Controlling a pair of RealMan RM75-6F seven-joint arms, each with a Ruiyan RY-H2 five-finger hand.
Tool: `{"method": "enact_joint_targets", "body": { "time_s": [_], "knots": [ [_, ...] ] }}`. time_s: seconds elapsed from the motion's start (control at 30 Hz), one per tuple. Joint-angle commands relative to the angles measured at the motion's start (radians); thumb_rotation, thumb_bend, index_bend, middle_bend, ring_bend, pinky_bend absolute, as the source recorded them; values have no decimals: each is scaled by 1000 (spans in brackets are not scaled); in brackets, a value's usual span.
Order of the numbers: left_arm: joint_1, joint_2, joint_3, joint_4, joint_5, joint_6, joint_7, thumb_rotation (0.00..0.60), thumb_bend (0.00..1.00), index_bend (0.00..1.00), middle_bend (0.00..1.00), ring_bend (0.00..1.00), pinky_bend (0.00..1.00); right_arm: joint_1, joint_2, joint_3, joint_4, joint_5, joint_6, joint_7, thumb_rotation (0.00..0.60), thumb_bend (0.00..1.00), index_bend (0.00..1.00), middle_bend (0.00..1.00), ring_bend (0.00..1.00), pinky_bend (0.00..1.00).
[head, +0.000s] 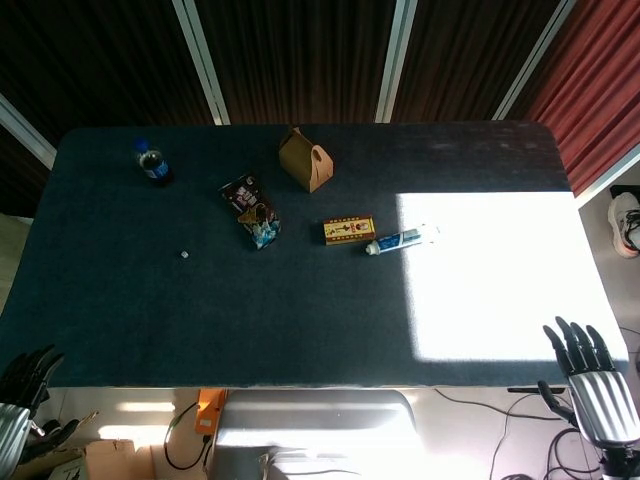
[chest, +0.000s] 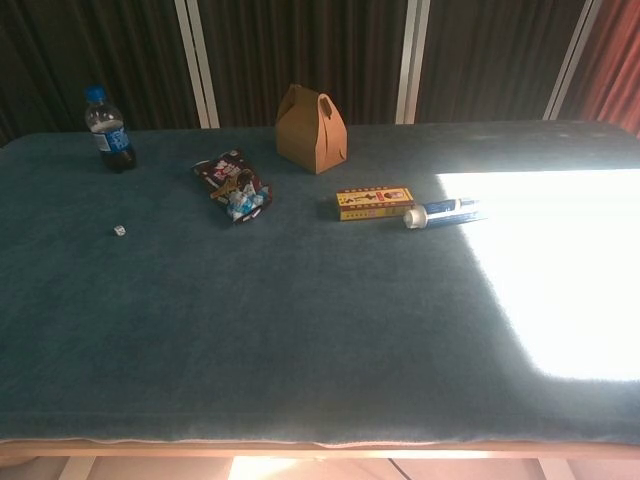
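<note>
1. Small white cube (head: 185, 255) (possibly a die, too small to tell), lying alone on the dark blue table (head: 300, 330), well to the near-left of the brown handled carton (head: 305, 160).
2. Probably very light, hard and rigid; likely to roll or skid on the cloth if nudged. Best taken by a fingertip pinch on two opposite faces.
3. Left hand (head: 18, 395) far to the near-left of the carton, off the table's front corner, fingers apart, nothing in them. Nearest thing: the cube, though well apart.
4. Right hand (head: 598, 385) far to the near-right of the carton, beyond the front corner by the sunlit patch, fingers spread, holding nothing. Neither hand visible in the chest view.
5. Carton closed, contents hidden.
6. Drink bottle (head: 152, 163) to the carton's left, upright, blue cap on, dark liquid inside.
7. Snack packet (head: 252, 211) just near-left of the carton, lying flat.
8. Flat yellow box (head: 349, 230) near-right of the carton, shut; toothpaste tube (head: 402, 240) just right of it, capped.
</note>
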Motion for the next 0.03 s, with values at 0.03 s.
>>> {"method": "enact_joint_targets", "body": {
  "time_s": [0.03],
  "knots": [
    [10,-3,-1,2,17,-3,19,600,190,0,0,0,30,-7,-1,1,9,-17,1,17,600,311,0,0,0,0]
  ]
}}
